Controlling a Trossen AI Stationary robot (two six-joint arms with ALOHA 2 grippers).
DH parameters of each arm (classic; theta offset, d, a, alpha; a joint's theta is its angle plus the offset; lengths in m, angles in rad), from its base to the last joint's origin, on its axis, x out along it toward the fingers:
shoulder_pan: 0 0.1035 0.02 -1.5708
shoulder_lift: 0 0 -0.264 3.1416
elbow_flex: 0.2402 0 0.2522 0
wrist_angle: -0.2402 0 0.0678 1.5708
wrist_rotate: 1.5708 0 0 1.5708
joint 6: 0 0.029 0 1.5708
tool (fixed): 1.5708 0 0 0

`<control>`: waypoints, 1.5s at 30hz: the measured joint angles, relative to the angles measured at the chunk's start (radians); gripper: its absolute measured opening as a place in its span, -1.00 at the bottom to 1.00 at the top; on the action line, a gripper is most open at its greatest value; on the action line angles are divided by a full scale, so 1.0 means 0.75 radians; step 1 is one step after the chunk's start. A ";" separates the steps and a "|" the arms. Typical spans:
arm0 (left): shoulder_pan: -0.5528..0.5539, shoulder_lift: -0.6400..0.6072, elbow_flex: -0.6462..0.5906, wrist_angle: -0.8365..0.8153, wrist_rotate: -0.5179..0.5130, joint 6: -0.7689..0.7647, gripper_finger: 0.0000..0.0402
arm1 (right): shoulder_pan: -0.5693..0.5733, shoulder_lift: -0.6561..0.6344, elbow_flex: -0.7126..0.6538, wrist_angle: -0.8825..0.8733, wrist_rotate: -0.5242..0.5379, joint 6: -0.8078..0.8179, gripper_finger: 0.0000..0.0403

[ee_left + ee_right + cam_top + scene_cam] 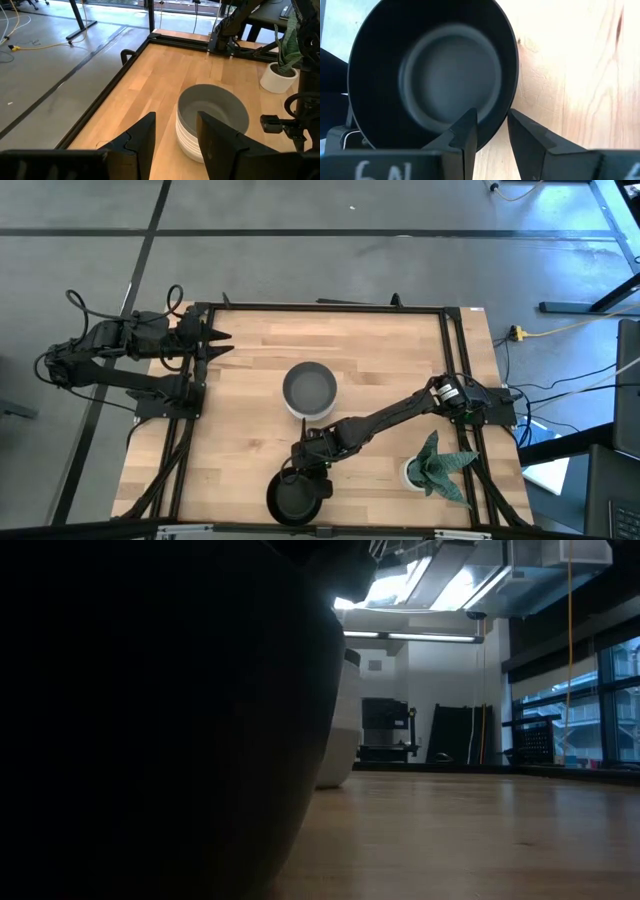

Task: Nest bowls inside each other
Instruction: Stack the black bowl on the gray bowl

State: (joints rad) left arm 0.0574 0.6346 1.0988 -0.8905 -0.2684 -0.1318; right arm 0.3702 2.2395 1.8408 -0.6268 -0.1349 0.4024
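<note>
On the wooden table [250, 430], a black bowl [296, 498] sits beside grey concrete floor [300, 260].

A small white pot [414, 473] with a spiky green plant [443, 465] stands on the wooden table [250, 380].

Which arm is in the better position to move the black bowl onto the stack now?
Right. The right gripper is at the black bowl, with its fingers closed on the rim. The left gripper is parked at the table's far left edge, away from the stack.
</note>
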 joint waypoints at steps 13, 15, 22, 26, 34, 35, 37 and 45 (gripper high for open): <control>0.000 0.000 0.000 0.000 0.001 0.000 -0.33 | -0.009 -0.045 0.000 0.249 0.170 -0.190 -0.46; 0.000 0.000 0.000 0.000 0.001 0.000 -0.33 | -0.012 -0.070 0.001 0.273 0.231 -0.216 -0.46; 0.000 0.000 0.000 0.000 0.010 -0.031 -0.33 | -0.039 -0.120 0.001 0.276 0.271 -0.269 -0.46; -0.001 0.000 0.000 0.000 0.037 -0.044 -0.33 | -0.039 -0.120 -0.028 0.465 0.272 -0.300 -0.46; -0.001 0.000 0.000 0.000 0.036 -0.061 -0.33 | -0.039 -0.121 -0.211 0.848 0.228 -0.279 -0.46; -0.001 0.000 0.000 0.000 0.036 -0.061 -0.33 | -0.039 -0.121 -0.225 0.839 0.227 -0.278 -0.46; -0.001 0.000 0.000 0.000 0.036 -0.061 -0.33 | -0.039 -0.120 -0.248 0.815 0.213 -0.264 -0.46; -0.001 0.000 0.000 0.000 0.036 -0.060 -0.33 | -0.038 -0.128 -0.397 0.801 0.068 -0.157 -0.46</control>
State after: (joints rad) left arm 0.0570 0.6346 1.0988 -0.8902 -0.2413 -0.1768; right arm 0.3416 2.1433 1.5427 -0.0259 -0.0838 0.2843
